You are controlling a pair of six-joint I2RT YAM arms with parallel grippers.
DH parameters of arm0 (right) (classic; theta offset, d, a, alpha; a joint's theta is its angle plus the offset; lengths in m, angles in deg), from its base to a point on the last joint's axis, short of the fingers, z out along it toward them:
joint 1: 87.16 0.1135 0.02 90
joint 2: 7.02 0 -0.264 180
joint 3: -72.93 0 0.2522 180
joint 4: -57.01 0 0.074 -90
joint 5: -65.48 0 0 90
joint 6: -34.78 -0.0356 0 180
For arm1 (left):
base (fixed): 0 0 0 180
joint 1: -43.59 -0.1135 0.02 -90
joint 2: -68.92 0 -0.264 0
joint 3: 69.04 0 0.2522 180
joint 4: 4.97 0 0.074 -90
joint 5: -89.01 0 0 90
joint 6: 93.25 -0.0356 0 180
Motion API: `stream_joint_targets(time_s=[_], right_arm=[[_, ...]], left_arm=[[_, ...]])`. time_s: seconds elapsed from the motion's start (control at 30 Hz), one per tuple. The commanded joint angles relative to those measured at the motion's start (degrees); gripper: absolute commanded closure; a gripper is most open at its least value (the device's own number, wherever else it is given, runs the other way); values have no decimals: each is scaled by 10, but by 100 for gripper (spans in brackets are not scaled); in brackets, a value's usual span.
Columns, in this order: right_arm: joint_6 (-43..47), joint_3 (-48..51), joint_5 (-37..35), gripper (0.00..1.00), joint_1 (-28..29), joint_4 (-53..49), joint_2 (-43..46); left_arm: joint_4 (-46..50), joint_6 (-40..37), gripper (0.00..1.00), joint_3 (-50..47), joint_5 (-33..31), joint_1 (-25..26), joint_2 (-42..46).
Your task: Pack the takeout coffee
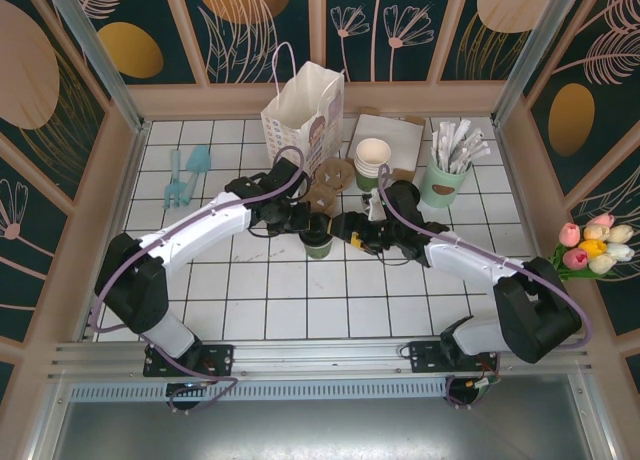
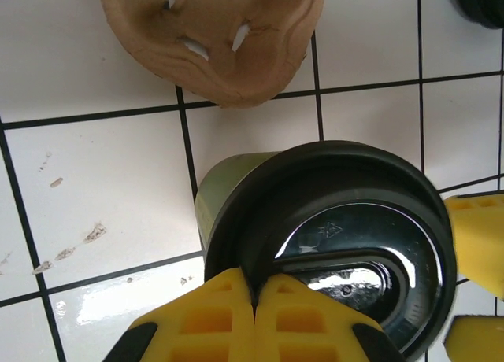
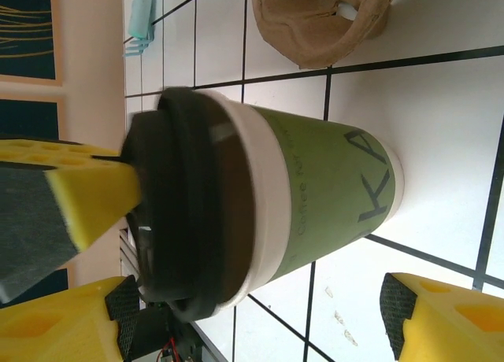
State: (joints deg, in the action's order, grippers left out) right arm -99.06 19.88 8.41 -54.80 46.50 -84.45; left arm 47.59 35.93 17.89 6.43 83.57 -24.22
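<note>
On table (image 1: 240,300), top view: locate cup (image 1: 317,242) upright at centre between left gripper (image 1: 300,226) and right gripper (image 1: 352,240), well apart from bag (image 1: 303,115) standing open at the back. Treat lidding as still under way and packing as not begun. Judge grasp, lift and lowering into bag as left to do.

From the left wrist: note left gripper (image 2: 256,287) closed, yellow ribbed tips pressed together on the rim of lid (image 2: 339,244). Observe glossy black plastic, round, with raised rim and oval sip recess. Note tray (image 2: 220,31) just beyond, moulded brown pulp, matte and lumpy.

From the right wrist: note right gripper (image 3: 256,303) spread wide, cup (image 3: 323,193) ahead of the gap, no contact visible. Observe matte green paper, tapered wall, pale bands at top and foot, dark lettering.
</note>
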Motion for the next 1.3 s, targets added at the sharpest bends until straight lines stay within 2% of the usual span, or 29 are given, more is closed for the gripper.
stream_joint_targets(time_s=[0.0, 0.3, 0.5, 0.67, 0.8, 0.97, 1.0, 1.27], right_arm=[[-1, -10, 14, 18, 5, 20, -5], [-12, -11, 7, 20, 4, 26, -10], [-27, -3, -14, 27, -5, 26, 1], [-21, 16, -8, 36, -7, 32, 15], [-27, 24, -17, 53, -7, 33, 14], [-28, 26, -36, 59, -7, 28, 20], [-29, 28, -39, 62, -23, 28, 22], [-29, 49, -36, 61, -29, 71, 69]], left_arm=[[0, -12, 100, 18, 13, 3, -17], [13, -14, 100, 2, 11, 3, -27], [25, -24, 100, 7, 6, 3, -35], [39, -30, 100, 23, 7, 7, -47], [43, -32, 100, 37, 8, 10, -47], [49, -34, 100, 50, 9, 11, -66], [52, -34, 100, 53, 9, 12, -66], [58, -38, 100, 61, 7, 13, -74]])
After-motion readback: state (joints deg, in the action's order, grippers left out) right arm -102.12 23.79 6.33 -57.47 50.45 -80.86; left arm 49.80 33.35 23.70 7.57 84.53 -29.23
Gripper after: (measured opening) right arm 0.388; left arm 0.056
